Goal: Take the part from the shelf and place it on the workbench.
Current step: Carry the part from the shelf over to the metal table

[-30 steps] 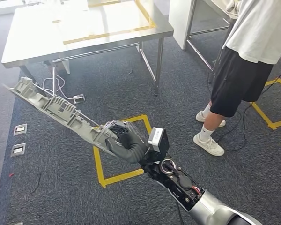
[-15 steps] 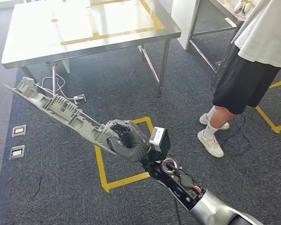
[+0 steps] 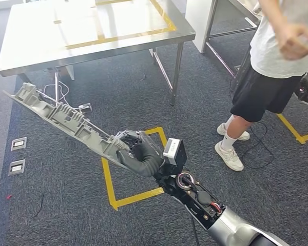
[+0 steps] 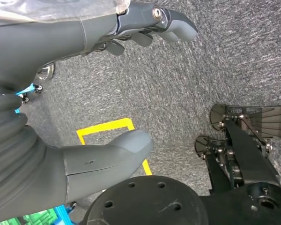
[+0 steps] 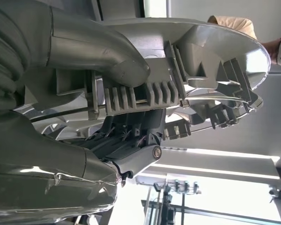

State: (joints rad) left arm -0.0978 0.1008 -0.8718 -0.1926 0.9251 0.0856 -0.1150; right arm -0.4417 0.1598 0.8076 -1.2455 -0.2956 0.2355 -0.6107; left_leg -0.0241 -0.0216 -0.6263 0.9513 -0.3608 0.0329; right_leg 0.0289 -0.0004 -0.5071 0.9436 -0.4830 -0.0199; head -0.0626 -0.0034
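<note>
Nearest to you, the right hand (image 3: 138, 154) grips one end of the long grey part (image 3: 63, 119); its fingers (image 5: 96, 51) are wrapped around the ribbed plastic. The part reaches out from the hand over the dark carpet floor (image 3: 67, 195), above a square of yellow tape (image 3: 108, 179), with its far end close to the workbench. The left hand (image 4: 61, 93) hangs over the carpet, thumb and fingers apart, holding nothing. Farther away you see the steel tabletop (image 3: 36, 46) of the workbench, marked with yellow tape. A person (image 3: 272, 56) stands beside it. I can read no writing or label anywhere.
</note>
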